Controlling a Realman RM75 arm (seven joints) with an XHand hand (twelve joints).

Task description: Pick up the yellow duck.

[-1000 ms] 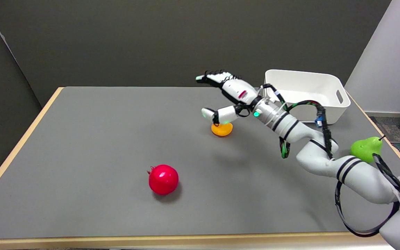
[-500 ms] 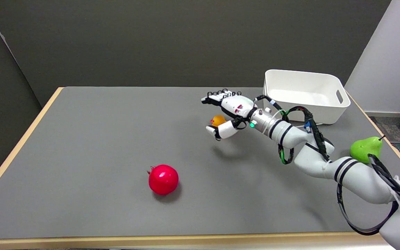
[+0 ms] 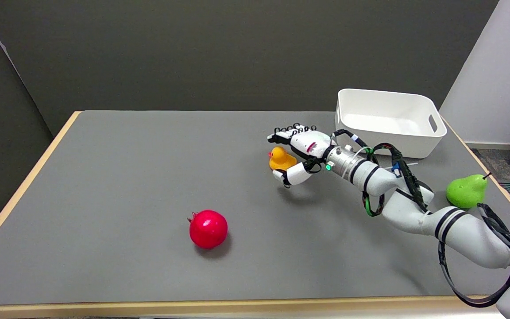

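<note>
The yellow duck [image 3: 281, 158] is seen standing upright on the grey table [image 3: 117, 186], inside the cup of the right hand [image 3: 298, 153]. The fingers [image 3: 287, 134] are arched over and behind the duck's head, and the thumb [image 3: 291, 177] is curled in just below and in front of its body. The hand is spread around the toy rather than clamped on it; whether any pad is touching it cannot be told, and nothing is judged to be held yet. If the thumb is closed first, the light, rounded duck could be pushed out past the fingertips or tipped over. Too high a squeeze on the head could let the body be squirted out downward. Well away from the fingers lie a red pomegranate [image 3: 208, 228], a green pear [image 3: 465, 191] and a white bin [image 3: 388, 122].
</note>
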